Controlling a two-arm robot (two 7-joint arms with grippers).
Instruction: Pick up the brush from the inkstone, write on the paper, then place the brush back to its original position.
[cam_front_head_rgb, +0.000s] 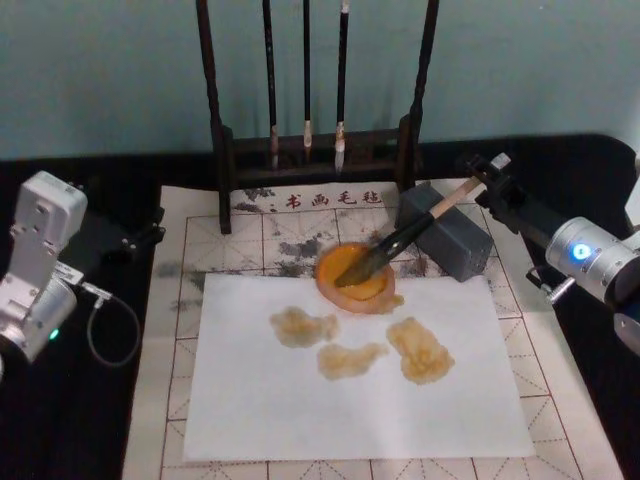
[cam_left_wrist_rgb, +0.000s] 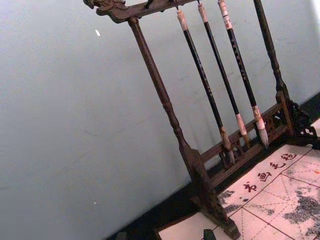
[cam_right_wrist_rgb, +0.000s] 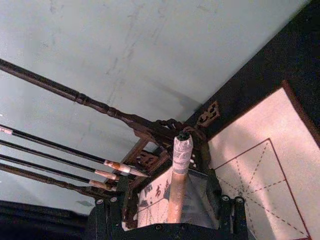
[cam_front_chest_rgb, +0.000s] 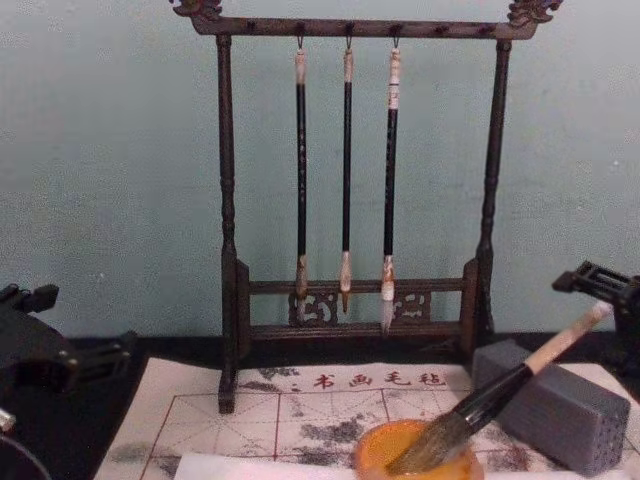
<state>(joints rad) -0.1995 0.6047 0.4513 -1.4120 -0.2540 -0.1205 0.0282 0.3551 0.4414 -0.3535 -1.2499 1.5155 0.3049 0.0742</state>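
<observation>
The brush (cam_front_head_rgb: 400, 240) lies slanted, its bushy tuft in the orange inkstone (cam_front_head_rgb: 335, 265) and its pale handle leaning on a grey block (cam_front_head_rgb: 455, 245). My right gripper (cam_front_head_rgb: 487, 178) sits at the handle's white-tipped top end. In the right wrist view the handle (cam_right_wrist_rgb: 179, 175) stands between the fingers with a gap on each side, so the right gripper (cam_right_wrist_rgb: 170, 204) is open around it. From the chest view the brush (cam_front_chest_rgb: 500, 390) rises out of the inkstone (cam_front_chest_rgb: 385, 445) toward the right gripper (cam_front_chest_rgb: 605, 285). The white paper (cam_front_head_rgb: 350, 410) bears yellow-brown blotches. My left gripper (cam_front_head_rgb: 125, 238) is parked at the far left.
A dark wooden rack (cam_front_head_rgb: 310, 150) with three thin hanging brushes (cam_front_chest_rgb: 346, 180) stands behind the inkstone. A gridded felt mat (cam_front_head_rgb: 200, 240) lies under the paper. The grey block (cam_front_chest_rgb: 570, 405) sits right of the inkstone. Black tablecloth flanks the mat on both sides.
</observation>
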